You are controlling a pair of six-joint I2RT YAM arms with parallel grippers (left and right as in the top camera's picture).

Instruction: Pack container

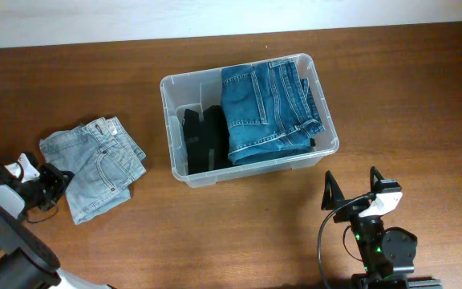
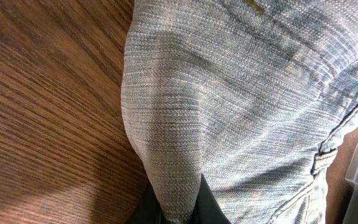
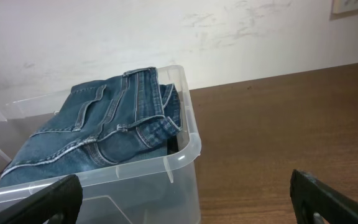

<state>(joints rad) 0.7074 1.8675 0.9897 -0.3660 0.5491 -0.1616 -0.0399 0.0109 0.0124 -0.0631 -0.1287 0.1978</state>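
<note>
left gripper (image 1: pixel 62 180): bottom left, clamped on an edge fold of light jeans (image 1: pixel 96 164) lying on table (image 1: pixel 423 88). container (image 1: pixel 169 120): table centre, black garment (image 1: pixel 203 140) inside at left, folded blue jeans (image 1: pixel 263 112) at right. right gripper (image 1: pixel 351 189): near container's front right corner, fingers wide apart.

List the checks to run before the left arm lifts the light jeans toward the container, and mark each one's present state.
1. Left gripper shut on the edge of the light jeans: ok.
2. Grip takes every folded layer: cannot tell.
3. Container open and upright: ok.
4. Room inside: dark jeans reach the rim, black garment lies lower; ok above that.
5. Right gripper open, outside the container: ok.
</note>
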